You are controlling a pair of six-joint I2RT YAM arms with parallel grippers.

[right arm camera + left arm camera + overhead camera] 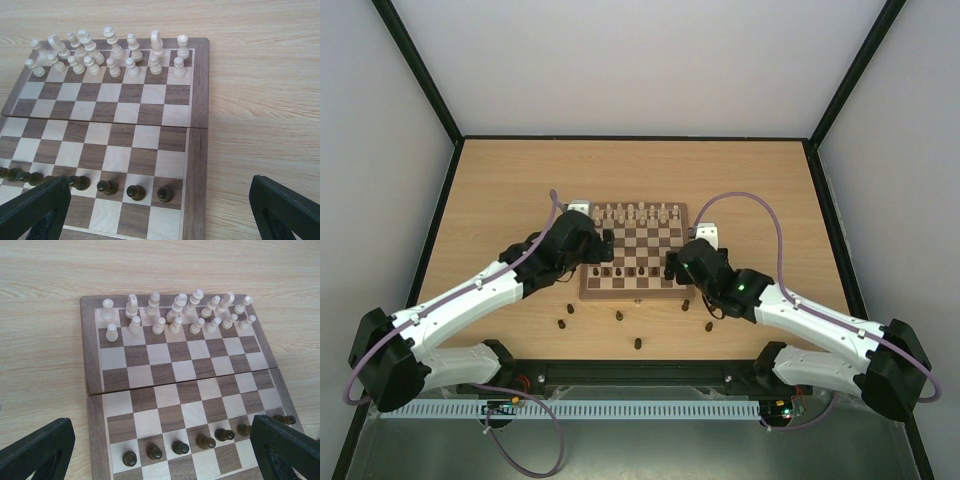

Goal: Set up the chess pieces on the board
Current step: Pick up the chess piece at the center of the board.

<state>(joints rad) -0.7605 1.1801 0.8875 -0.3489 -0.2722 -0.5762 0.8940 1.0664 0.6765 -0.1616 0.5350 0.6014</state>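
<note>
Jaws both spread wide, empty, over board near rows; loose dark pieces lie in front of me on surface, either arm close.

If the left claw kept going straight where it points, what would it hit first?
Probably the row of dark brown wooden pawns on the near side of the checked wooden chessboard, ahead of the open left claw; depth is uncertain.

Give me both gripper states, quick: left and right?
Left gripper: open, holding nothing.
Right gripper: open, holding nothing.
</note>
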